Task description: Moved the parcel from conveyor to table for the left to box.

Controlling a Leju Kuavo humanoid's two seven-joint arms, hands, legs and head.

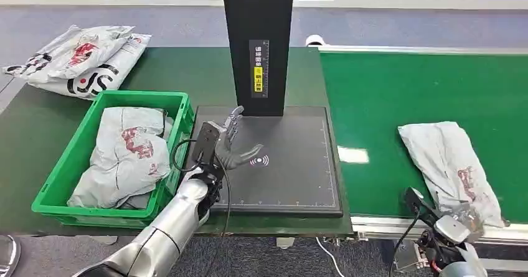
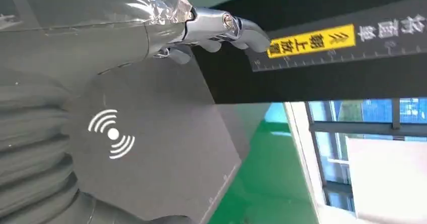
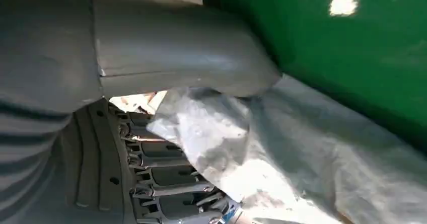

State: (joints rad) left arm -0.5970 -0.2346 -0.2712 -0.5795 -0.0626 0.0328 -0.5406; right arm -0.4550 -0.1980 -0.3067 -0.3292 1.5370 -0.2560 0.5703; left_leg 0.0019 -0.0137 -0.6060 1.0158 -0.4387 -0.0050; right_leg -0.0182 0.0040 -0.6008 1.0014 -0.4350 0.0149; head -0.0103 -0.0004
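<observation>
my right hand (image 3: 166,133) grips the near end of the grey parcel (image 1: 449,165), thumb on top, fingers (image 3: 171,176) under; parcel lies on the green conveyor (image 1: 398,96), near its front edge. my left hand (image 1: 227,143) hovers over the black scan pad (image 1: 292,183), fingers spread, holding nothing. green crate (image 1: 81,146) left of the pad has parcels inside; more bags (image 1: 81,59) on the table (image 1: 180,71) behind it.
</observation>
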